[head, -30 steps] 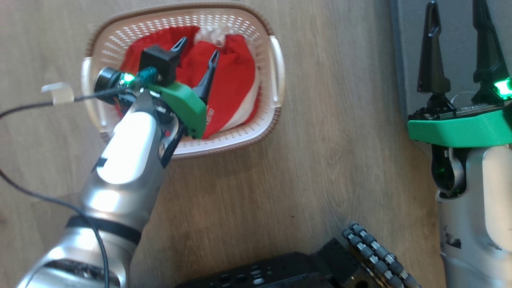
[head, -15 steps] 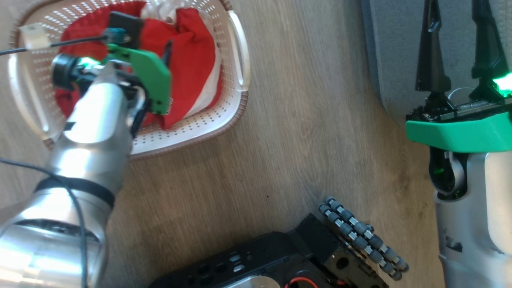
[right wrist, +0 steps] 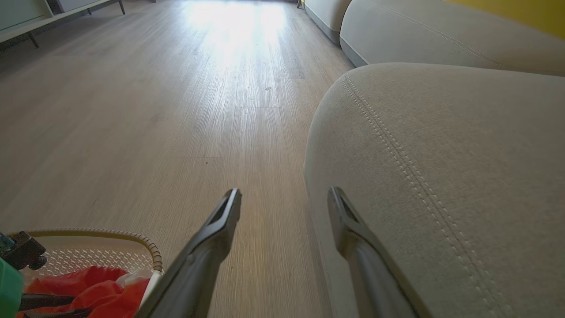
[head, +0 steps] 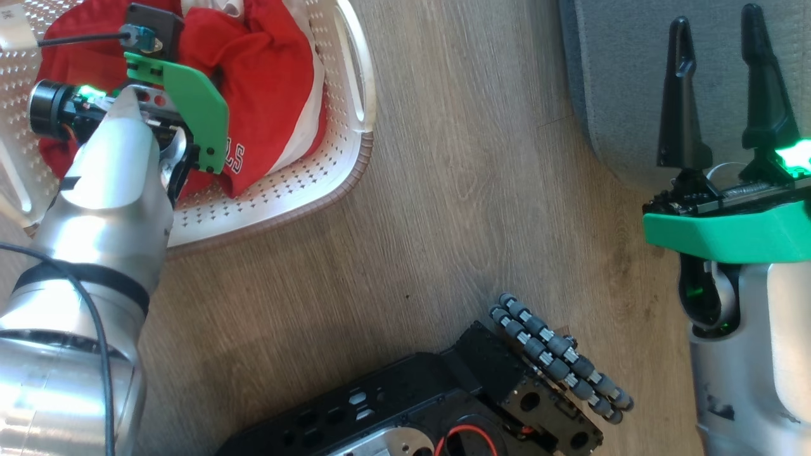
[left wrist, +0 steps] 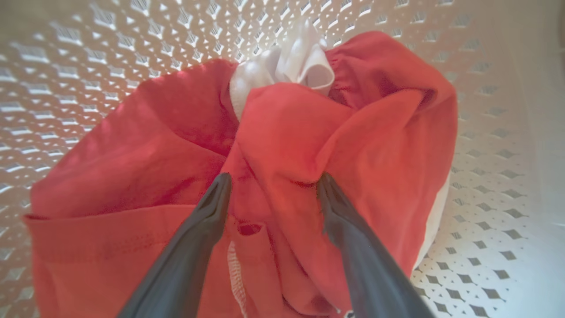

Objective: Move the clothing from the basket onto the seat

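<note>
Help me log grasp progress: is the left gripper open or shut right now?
Open. The left gripper has its fingers apart, tips down in the red clothing in the basket, a fold between them not yet pinched.

The clothing (head: pixel 266 95) at the upper left of the head view is bright red, with a white band and white lettering. A whitish piece (left wrist: pixel 300 66) shows at the top of the left wrist view. The basket (head: pixel 317 190) is cream-white, patterned with small holes, its rim (head: pixel 363 168) brown and braided-looking. The seat (right wrist: pixel 441 176) is grey with double lines of pale stitching. The floor (head: pixel 443 221) is pale wood-grain. The left gripper (left wrist: pixel 273 179) and right gripper (head: pixel 715 19) have dark fingers and green mounts. The base (head: pixel 393 405) at the bottom is black.
</note>
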You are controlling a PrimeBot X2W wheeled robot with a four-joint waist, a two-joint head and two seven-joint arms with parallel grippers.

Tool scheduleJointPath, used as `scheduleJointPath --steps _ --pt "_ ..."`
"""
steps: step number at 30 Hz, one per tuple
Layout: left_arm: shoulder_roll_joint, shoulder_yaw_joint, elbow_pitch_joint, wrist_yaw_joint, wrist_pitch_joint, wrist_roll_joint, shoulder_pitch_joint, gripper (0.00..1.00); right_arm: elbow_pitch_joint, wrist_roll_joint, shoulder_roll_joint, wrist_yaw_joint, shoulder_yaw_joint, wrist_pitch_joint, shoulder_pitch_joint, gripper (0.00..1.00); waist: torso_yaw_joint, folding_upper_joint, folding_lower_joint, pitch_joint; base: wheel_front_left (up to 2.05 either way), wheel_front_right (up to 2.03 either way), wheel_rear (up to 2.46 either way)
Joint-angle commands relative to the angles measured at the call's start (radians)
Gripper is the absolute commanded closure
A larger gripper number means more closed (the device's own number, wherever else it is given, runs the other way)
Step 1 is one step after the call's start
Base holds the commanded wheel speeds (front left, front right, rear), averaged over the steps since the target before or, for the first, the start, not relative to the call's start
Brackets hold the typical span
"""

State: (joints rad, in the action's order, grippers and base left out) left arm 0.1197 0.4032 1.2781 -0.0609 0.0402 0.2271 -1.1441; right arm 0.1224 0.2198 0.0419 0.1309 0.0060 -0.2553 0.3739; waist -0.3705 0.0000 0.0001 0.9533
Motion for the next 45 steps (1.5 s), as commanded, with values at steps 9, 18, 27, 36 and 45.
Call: scheduleJointPath --steps 9,18,27,36,45 --pt "0.008 0.016 0.003 0.0 -0.006 -0.003 0.018 0.38 0.041 0.021 0.008 0.0 -0.003 -0.006 -0.073 0.0 -0.005 0.0 -0.0001 0.002 0.0 0.0 0.0" --pt "-0.007 0.033 0.007 -0.02 0.021 0.007 0.017 1.0 0.042 0.017 0.008 0.0 -0.008 -0.006 -0.067 0.0 0.001 0.0 -0.0001 0.003 0.0 0.0 0.0" --pt "-0.018 0.003 -0.025 -0.05 0.172 0.067 0.019 1.0 0.009 -0.001 0.008 0.0 -0.008 -0.006 -0.031 0.0 0.049 0.0 -0.0001 -0.061 0.0 0.0 0.0" --pt "-0.015 -0.045 -0.158 -0.063 0.221 0.133 0.139 1.0 -0.048 -0.102 0.008 0.0 -0.058 -0.006 -0.032 0.0 0.188 0.0 -0.0001 -0.264 0.0 0.0 0.0" --pt "-0.015 -0.128 -0.418 -0.064 0.221 0.165 0.356 1.0 -0.098 -0.182 0.008 0.0 -0.109 -0.006 -0.088 0.0 0.307 0.0 -0.0001 -0.476 0.0 0.0 0.0"
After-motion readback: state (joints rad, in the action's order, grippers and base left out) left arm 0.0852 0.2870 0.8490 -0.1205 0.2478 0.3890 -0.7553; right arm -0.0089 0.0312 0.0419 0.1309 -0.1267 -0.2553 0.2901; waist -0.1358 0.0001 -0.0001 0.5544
